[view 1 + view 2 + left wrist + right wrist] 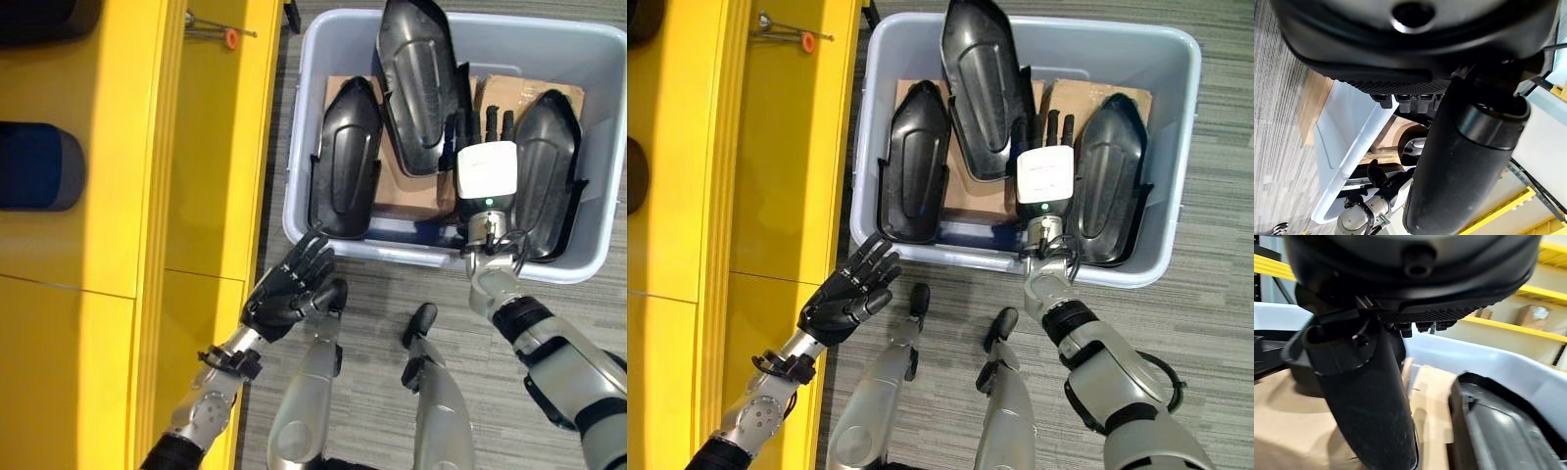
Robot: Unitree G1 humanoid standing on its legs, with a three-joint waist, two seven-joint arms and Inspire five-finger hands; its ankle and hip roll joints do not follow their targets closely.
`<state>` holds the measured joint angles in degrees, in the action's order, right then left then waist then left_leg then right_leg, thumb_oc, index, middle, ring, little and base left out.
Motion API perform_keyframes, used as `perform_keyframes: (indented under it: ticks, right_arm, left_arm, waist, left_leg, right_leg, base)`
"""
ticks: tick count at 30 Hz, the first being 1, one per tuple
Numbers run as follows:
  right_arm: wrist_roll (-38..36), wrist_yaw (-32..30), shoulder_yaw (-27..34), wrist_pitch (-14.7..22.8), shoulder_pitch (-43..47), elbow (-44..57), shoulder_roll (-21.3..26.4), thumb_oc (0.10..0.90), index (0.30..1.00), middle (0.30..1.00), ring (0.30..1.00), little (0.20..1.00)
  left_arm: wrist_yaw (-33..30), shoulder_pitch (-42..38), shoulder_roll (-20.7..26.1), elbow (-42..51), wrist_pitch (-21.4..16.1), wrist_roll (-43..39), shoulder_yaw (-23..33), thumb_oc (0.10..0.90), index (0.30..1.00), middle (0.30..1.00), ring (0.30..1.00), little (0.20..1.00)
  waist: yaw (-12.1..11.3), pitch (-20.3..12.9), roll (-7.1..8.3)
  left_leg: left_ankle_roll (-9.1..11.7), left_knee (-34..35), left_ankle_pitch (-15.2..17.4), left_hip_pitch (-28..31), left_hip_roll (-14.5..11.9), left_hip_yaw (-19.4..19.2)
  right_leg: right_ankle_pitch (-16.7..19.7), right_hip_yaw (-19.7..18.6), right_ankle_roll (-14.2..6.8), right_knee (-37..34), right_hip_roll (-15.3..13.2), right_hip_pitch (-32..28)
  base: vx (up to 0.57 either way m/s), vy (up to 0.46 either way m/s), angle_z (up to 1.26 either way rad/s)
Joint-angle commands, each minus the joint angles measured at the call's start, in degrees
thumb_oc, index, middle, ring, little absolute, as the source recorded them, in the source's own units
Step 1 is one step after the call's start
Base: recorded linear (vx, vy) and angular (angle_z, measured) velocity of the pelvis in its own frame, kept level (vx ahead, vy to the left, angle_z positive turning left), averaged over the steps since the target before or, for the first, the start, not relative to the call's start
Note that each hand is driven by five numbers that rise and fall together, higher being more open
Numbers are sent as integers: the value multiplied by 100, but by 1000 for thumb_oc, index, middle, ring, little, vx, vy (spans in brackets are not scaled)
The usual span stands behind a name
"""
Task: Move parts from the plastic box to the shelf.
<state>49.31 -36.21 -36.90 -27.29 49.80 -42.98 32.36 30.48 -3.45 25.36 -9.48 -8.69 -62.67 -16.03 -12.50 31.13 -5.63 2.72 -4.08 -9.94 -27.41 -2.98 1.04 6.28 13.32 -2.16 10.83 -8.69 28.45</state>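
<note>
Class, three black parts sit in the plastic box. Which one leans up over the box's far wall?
The middle black part. Its tip rises past the plastic box's far rim, while the left part and right part lie lower inside on the cardboard.

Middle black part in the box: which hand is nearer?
Right. The right hand is inside the plastic box, beside the middle black part; the left hand hangs outside its near wall.

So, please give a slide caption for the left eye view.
Right hand reaches into plastic box among three black parts.
</note>
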Motion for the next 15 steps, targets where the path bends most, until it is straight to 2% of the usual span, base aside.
perform_keyframes:
  ticks: [1,8,11,15]
  right_arm:
    - [3,-615,163,171,408,489,468,900,1000,1000,1000,1000]
    - [82,-482,616,614,180,1187,543,900,1000,1000,1000,1000]
    - [454,65,630,877,-50,1701,511,900,1000,1000,1000,1000]
    - [584,283,508,1124,-160,1850,432,900,1000,1000,1000,1000]
  left_arm:
    - [260,170,-87,608,-351,-198,-70,900,1000,1000,1000,1000]
    - [278,226,-123,598,-392,-327,-17,900,1000,1000,1000,1000]
    - [220,234,-211,577,-471,-303,-7,900,1000,1000,1000,1000]
    - [224,230,-242,527,-476,-286,11,900,1000,1000,1000,1000]
  waist:
    - [111,-134,-45]
    - [231,-134,-4]
    - [313,-134,20]
    - [328,-134,28]
  left_leg:
    - [-157,25,213,123,-8,46]
    - [-148,57,246,280,-49,-5]
    - [-142,64,267,356,-65,-44]
    - [-144,31,278,346,-64,-49]
  right_leg:
    - [-673,-97,-192,459,5,-428]
    - [-669,-178,-187,388,23,-544]
    - [-674,-232,-182,355,30,-596]
    - [-683,-243,-180,363,27,-597]
  base:
    - [-4,31,-11]
    - [-7,27,-5]
    - [3,52,-12]
    - [4,12,-4]
